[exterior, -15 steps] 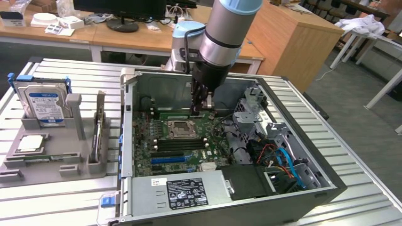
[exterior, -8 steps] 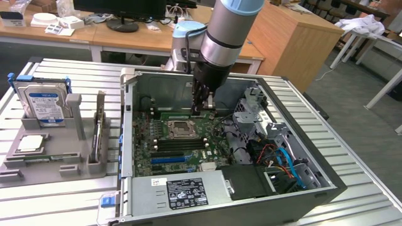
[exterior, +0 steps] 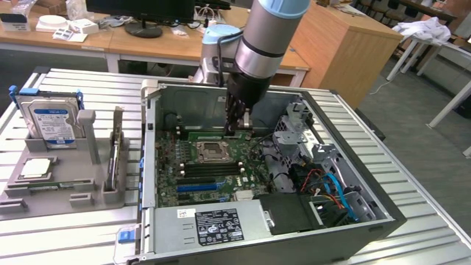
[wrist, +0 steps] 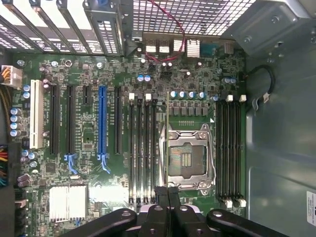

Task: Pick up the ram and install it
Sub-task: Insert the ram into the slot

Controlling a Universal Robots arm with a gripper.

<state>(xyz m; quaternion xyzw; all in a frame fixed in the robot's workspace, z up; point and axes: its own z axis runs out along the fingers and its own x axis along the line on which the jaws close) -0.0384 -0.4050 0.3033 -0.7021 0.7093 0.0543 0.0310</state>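
Over the motherboard (exterior: 246,168) inside the case (exterior: 368,221) | tool (exterior: 237,131) pressed together, ram pinched edge-on | ram (exterior: 48,187) — held in the tool, over the motherboard by the processor socket — long axis across that view

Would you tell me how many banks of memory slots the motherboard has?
2: one bank between the processor socket and the expansion slots, the other across the socket, nearer the case wall.

Case (exterior: 151,165) open on top, free room over mobo (exterior: 193,165) mid-frame bar the tool (exterior: 237,131); drive cage (exterior: 296,128) + cables (exterior: 332,190) crowd exterior view's right, PSU (exterior: 217,223) blocks lower ctr.
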